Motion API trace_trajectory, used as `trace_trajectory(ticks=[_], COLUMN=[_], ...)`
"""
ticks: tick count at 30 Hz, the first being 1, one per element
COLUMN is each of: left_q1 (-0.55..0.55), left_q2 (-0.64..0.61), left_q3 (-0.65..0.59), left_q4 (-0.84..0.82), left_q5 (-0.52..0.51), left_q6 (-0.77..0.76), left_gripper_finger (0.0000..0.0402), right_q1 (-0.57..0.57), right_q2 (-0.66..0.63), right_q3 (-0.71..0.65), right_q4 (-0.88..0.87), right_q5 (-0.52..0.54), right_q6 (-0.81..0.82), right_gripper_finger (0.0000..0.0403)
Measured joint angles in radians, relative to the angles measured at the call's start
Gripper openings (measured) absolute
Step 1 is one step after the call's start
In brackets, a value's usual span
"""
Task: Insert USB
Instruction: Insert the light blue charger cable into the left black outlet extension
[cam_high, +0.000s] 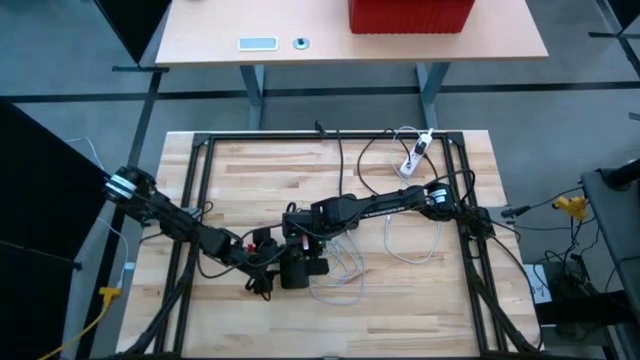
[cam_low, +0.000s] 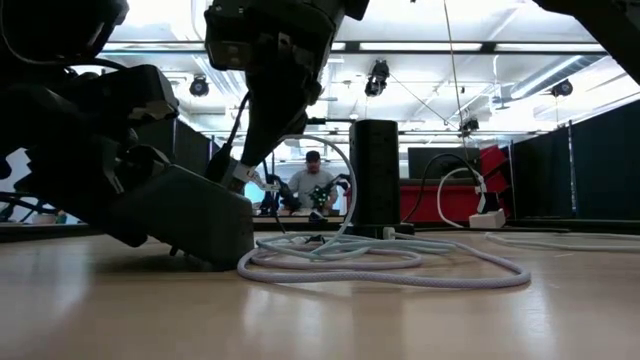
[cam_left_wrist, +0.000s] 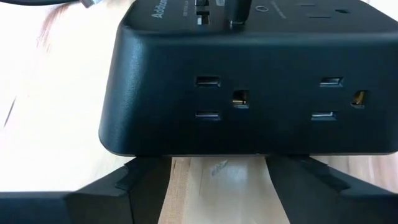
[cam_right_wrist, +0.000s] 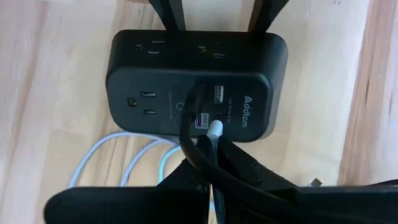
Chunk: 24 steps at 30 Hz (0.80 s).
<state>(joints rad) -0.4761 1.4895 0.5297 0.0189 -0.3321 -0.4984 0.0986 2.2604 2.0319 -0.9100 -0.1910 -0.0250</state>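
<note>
1. One black power strip (cam_right_wrist: 194, 84) lies on the bench (cam_high: 420, 300), roughly mid-width and nearer the front edge than the back.
2. Its upper face shows two USB ports side by side and one outlet; the side face in the left wrist view shows two more outlets.
3. One white USB plug (cam_right_wrist: 214, 130) sits at the strip's USB ports, just below them in the right wrist view; whether it is seated I cannot tell.
4. One white cable (cam_low: 380, 262) lies in loose coils on the bench beside the strip.
5. The left gripper (cam_left_wrist: 217, 186) stands part open, its fingers (cam_left_wrist: 134, 183) flanking the strip's side.
6. The right gripper (cam_right_wrist: 208, 155) is clenched on the USB plug, directly above the strip.
7. A second, white power strip (cam_high: 415, 155) lies near the bench's back right corner.
</note>
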Motion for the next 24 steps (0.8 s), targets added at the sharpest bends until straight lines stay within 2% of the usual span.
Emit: trace_trajectory(ticks=[24], left_q1=[0.0], left_q2=[0.0], left_q3=[0.0], left_q4=[-0.005], left_q5=[0.0], left_q6=[0.0], left_gripper_finger=[0.0257], right_q1=[0.006], right_q2=[-0.005], right_q3=[0.0], right_q4=[0.003], right_q5=[-0.018], right_q6=[-0.018], right_gripper_finger=[0.0])
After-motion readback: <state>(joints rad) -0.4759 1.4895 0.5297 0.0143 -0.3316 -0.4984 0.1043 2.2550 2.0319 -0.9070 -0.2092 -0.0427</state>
